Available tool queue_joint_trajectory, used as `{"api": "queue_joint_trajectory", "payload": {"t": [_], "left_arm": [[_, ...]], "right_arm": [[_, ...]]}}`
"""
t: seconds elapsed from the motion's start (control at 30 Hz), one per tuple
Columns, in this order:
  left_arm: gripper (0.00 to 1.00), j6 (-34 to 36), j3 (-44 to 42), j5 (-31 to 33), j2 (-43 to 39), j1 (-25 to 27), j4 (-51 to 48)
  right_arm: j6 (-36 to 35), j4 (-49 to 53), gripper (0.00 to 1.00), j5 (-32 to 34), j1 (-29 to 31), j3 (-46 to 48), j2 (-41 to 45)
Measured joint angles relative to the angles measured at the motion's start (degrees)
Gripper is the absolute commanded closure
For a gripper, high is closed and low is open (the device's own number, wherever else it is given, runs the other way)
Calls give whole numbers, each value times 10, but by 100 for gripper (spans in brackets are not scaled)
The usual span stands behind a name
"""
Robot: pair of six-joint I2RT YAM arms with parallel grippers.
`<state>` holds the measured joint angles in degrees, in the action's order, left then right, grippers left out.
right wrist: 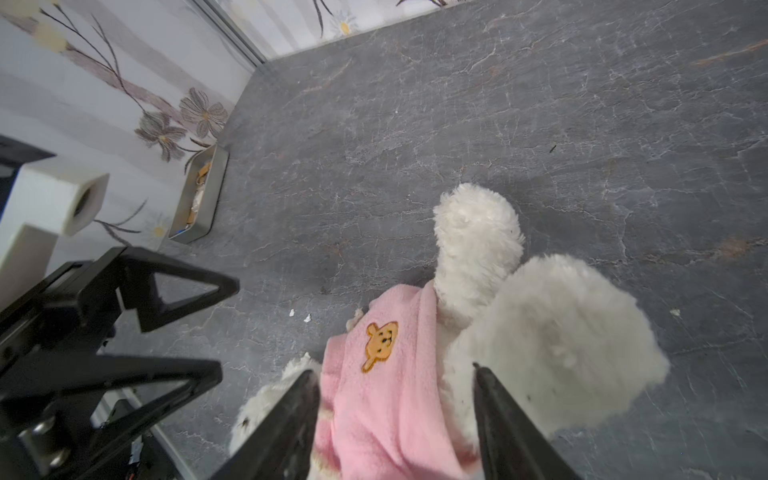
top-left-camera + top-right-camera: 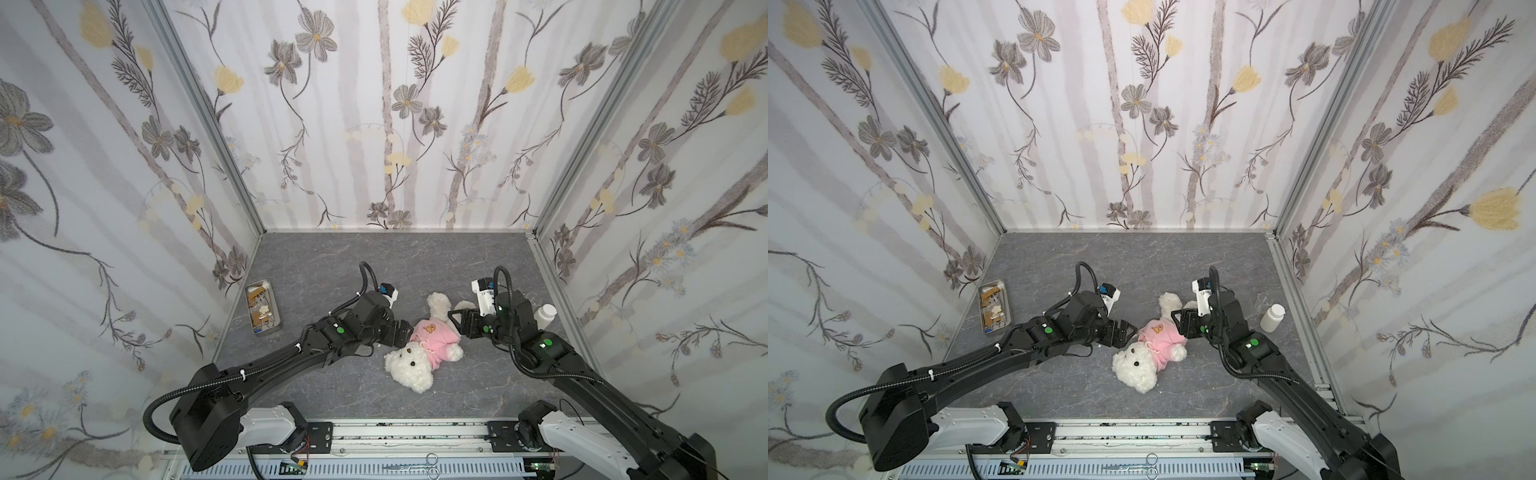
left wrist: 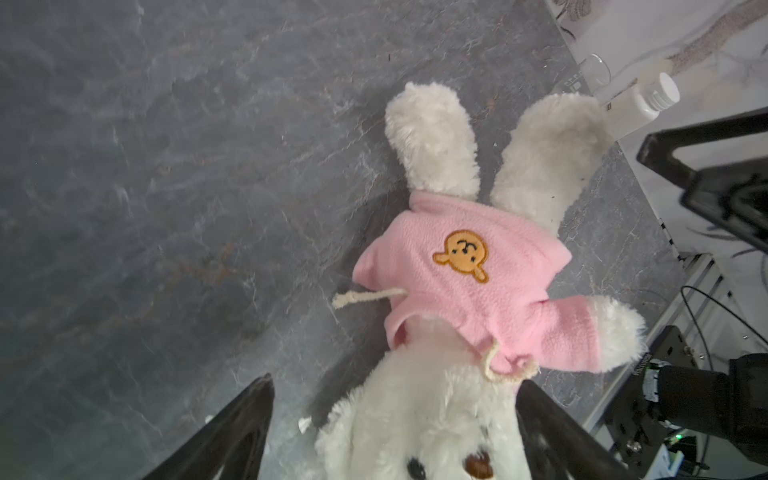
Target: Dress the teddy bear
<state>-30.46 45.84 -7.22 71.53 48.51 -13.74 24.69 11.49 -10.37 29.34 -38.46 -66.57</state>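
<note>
Teddy bear (image 2: 409, 365) lies between parted left jaws and right jaws.

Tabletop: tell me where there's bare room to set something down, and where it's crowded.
Free: the table behind the teddy bear up to the back wall; the front strip between bear and rail. Crowded: the middle, where left gripper and right gripper flank the bear; tray by the left wall; white bottle by the right.
</note>
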Motion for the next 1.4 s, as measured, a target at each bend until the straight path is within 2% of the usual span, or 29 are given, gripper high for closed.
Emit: {"api": "queue_joint_trajectory", "payload": {"t": [0.1, 0.23, 0.4, 0.53, 0.63, 0.67, 0.7, 0.8, 0.9, 1.07, 1.17, 1.27, 1.4], "left_arm": [[7, -79, -7, -19, 1, 36, 4], [10, -135, -3, -37, 47, 71, 30], [25, -155, 7, -36, 120, 114, 32], [53, -156, 33, -3, 163, 140, 33], [81, -138, 45, 27, 184, 146, 35], [94, -126, 50, 36, 190, 147, 35], [100, -115, 54, 43, 195, 147, 37], [100, -66, 66, 77, 201, 146, 38], [100, 7, 71, 139, 181, 146, 34], [100, 203, 68, 311, 120, 145, 44], [100, 343, 37, 416, 113, 143, 96], [100, 476, -9, 486, 113, 136, 151], [100, 602, -54, 526, 105, 133, 235]], "right_arm": [[-12, -15, 59, -2, -5, 17, -44], [-11, -24, 62, -1, -7, 85, -35], [21, -61, 65, -2, -7, 160, 4], [38, -81, 63, -2, -8, 184, 24], [44, -94, 57, -2, -8, 184, 33], [44, -95, 54, -2, -8, 181, 36], [44, -94, 51, -3, -9, 177, 38], [36, -86, 44, -10, -12, 148, 46], [24, -82, 36, -28, -24, 105, 66], [12, -73, 25, -61, -88, 35, 96], [6, -63, 10, -88, -124, -3, 74], [-10, -51, 5, -103, -138, -48, 28], [-31, -64, 1, -112, -142, -70, -23]]}}
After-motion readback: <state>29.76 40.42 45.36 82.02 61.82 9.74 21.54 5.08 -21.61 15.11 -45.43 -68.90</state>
